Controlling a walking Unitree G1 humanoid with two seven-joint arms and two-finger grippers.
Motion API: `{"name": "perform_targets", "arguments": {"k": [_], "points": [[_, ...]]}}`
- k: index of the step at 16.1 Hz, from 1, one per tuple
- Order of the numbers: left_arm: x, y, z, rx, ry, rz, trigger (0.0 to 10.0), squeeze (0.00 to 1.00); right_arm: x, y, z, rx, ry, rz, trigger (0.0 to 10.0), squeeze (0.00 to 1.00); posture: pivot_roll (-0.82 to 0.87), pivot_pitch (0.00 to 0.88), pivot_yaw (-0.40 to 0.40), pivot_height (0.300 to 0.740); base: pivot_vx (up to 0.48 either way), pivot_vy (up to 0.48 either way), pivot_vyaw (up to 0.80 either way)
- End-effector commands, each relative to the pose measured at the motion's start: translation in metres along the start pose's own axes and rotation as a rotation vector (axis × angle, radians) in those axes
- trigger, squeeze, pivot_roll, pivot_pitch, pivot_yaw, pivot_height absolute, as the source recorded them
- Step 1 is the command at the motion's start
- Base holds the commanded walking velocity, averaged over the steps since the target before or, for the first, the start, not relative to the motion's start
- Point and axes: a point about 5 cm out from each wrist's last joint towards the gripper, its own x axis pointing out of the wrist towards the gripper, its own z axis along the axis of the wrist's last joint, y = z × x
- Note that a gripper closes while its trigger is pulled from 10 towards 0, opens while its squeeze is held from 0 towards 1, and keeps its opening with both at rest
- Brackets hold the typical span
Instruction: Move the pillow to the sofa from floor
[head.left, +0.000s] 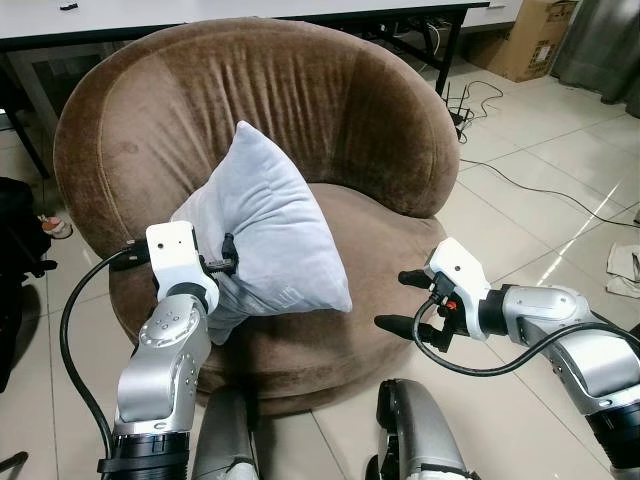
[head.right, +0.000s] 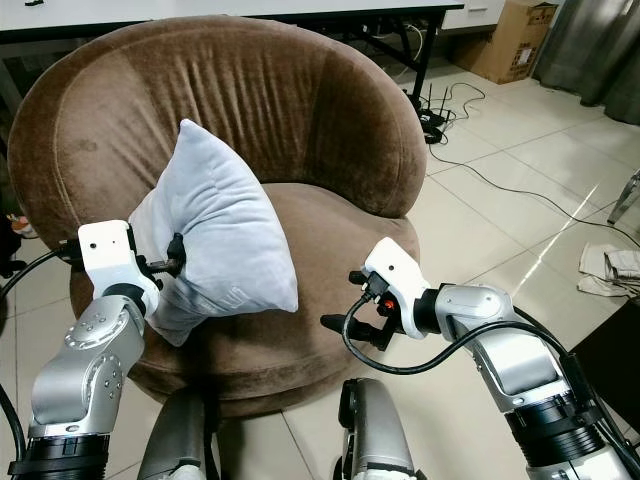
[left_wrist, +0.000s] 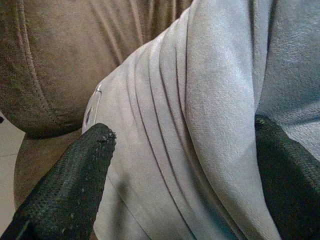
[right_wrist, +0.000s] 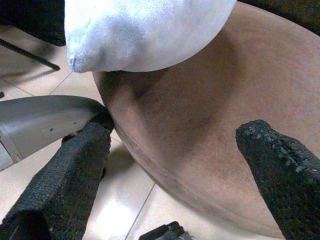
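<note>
Two grippers are working: the left gripper (head.left: 228, 262) is pinching the grey pillow (head.left: 268, 235) by its edge, holding it over the brown sofa (head.left: 370, 130) seat, while the right gripper (head.left: 405, 300) is hovering spread wide beside it.

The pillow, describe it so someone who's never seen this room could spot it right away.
Find the big round brown sofa chair in the middle of the tiled floor. Over the front left of its seat, the left gripper pinches a pale blue-grey velvety pillow, one corner pointing up against the backrest. It is the only light, soft thing against all that brown.
</note>
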Motion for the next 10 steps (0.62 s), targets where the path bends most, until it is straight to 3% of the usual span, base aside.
{"name": "perform_targets", "arguments": {"k": [1, 8, 9, 10], "points": [[-0.0006, 0.0090, -0.0123, -0.009, 0.054, 0.042, 10.0, 1.00, -0.0020, -0.0036, 0.0044, -0.024, -0.004, -0.011, 10.0, 0.00, -0.15, 0.000, -0.041, 0.544, 0.000, 0.000, 0.00], [0.0004, 0.0095, -0.0129, 0.019, 0.076, 0.045, 10.0, 1.00, -0.0053, -0.0054, 0.0096, -0.029, -0.011, -0.011, 10.0, 0.00, -0.15, 0.000, -0.043, 0.544, 0.000, 0.000, 0.00], [0.0007, 0.0079, -0.0153, 0.029, 0.092, 0.037, 10.0, 0.00, -0.0077, -0.0071, 0.0122, -0.034, -0.012, -0.011, 10.0, 0.00, -0.15, 0.000, -0.043, 0.544, 0.000, 0.000, 0.00], [0.0008, 0.0067, -0.0170, 0.035, 0.103, 0.031, 10.0, 0.00, -0.0095, -0.0082, 0.0140, -0.038, -0.013, -0.011, 10.0, 0.00, -0.15, 0.000, -0.043, 0.544, 0.000, 0.000, 0.00]]}}
